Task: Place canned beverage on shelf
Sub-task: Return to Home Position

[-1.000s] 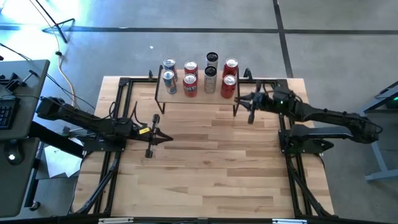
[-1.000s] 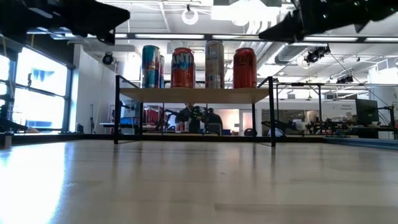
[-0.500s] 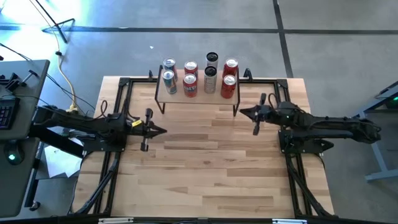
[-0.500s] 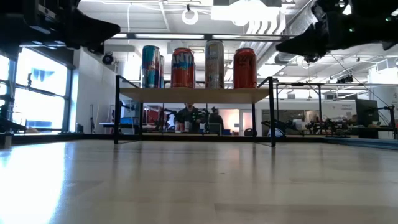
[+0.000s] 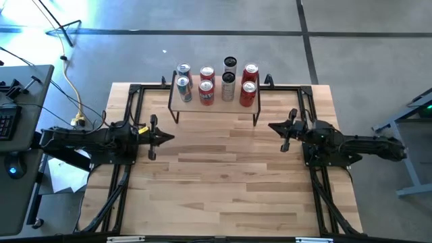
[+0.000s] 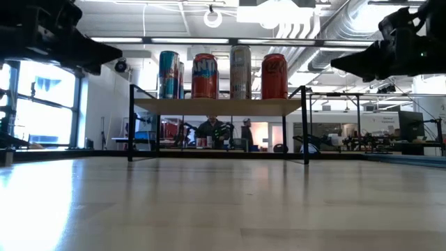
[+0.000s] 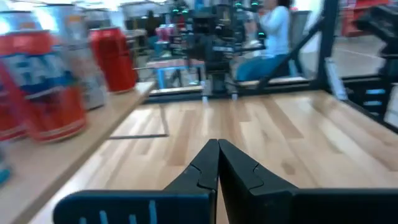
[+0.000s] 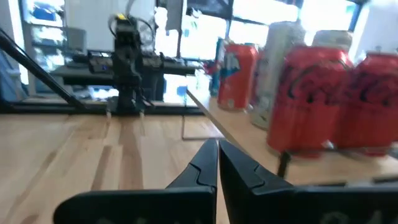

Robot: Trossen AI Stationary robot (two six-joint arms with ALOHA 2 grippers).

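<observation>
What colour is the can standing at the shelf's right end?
Red; the can shows best in the low view.

Light wooden bench (image 5: pixel 223 175), black tube frame (image 5: pixel 138 88) along its edges. Grey floor (image 5: pixel 202 40) beyond. Dark desk (image 5: pixel 23 88) off bench's left side, yellow cable (image 5: pixel 73 101) near it. Seated person (image 6: pixel 211 131) in room behind.

Red can (image 7: pixel 50 99) ahead of left jaws blurred, edge-cropped; low view, back-row cans mostly hidden behind front row (image 6: pixel 240 72).
</observation>
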